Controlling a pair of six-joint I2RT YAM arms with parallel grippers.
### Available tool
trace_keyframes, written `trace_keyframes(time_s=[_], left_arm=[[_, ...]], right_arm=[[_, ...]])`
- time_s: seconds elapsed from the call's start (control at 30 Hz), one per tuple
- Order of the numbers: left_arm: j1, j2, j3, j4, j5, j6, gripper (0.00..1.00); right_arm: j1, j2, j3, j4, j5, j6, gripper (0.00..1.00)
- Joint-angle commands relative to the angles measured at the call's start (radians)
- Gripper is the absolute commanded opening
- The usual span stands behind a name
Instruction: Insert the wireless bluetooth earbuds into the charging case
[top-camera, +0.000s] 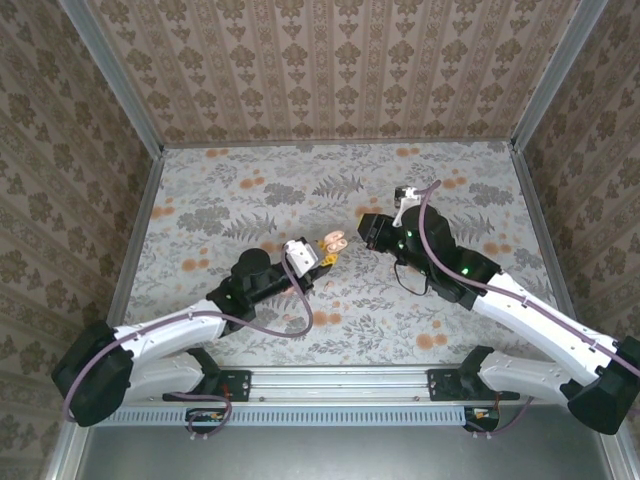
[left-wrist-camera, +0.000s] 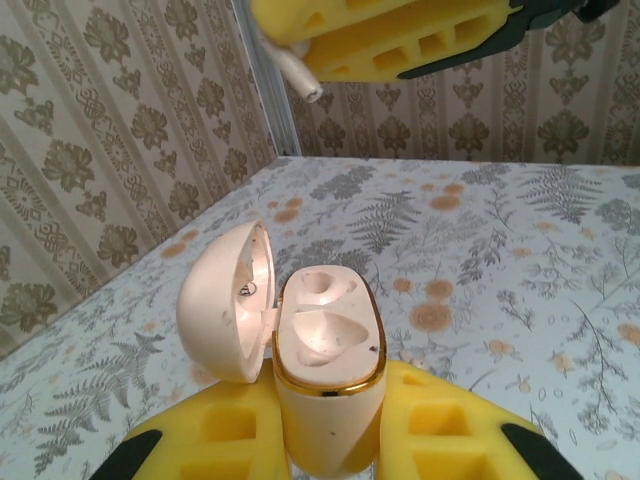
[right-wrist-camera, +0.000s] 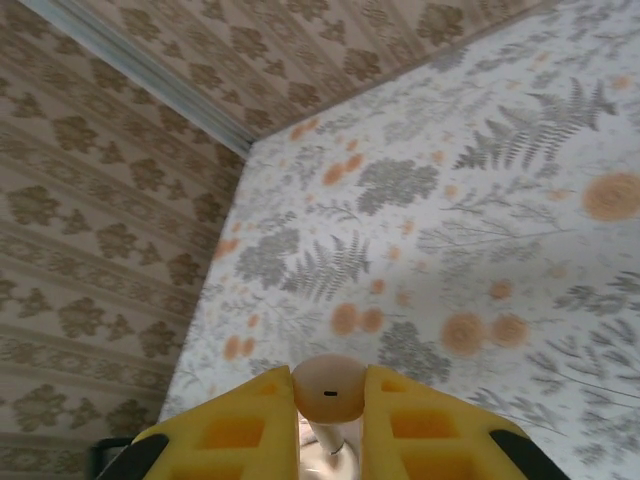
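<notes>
Nothing inserted yet: left gripper (left-wrist-camera: 322, 435) clamps the open, empty charging case (left-wrist-camera: 325, 345) off the table (left-wrist-camera: 520, 240), right gripper (right-wrist-camera: 328, 412) pinches one earbud (right-wrist-camera: 328, 385) close by, both buds left to seat.

charging case (left-wrist-camera: 325, 370): lid open, wells empty | earbud (right-wrist-camera: 328, 388): cream-white, gripped aloft

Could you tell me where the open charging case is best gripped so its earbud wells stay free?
Probably grip the charging case by its lower body, below the gold rim, coming from underneath with the jaws on its two flanks. The lid hangs open to one side and the wells face outward.
</notes>
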Motion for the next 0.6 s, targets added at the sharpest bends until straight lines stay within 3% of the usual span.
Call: trace_keyframes(time_s=[0.0, 0.57], left_arm=[[-0.021, 0.022, 0.046, 0.116, -0.055, -0.03, 0.0], [-0.041, 0.057, 0.093, 0.152, -0.13, -0.153, 0.0]], right_arm=[[0.031, -0.003, -0.027, 0.125, 0.027, 0.041, 0.17], [0.081, 0.017, -0.095, 0.272, -0.001, 0.09, 0.17]])
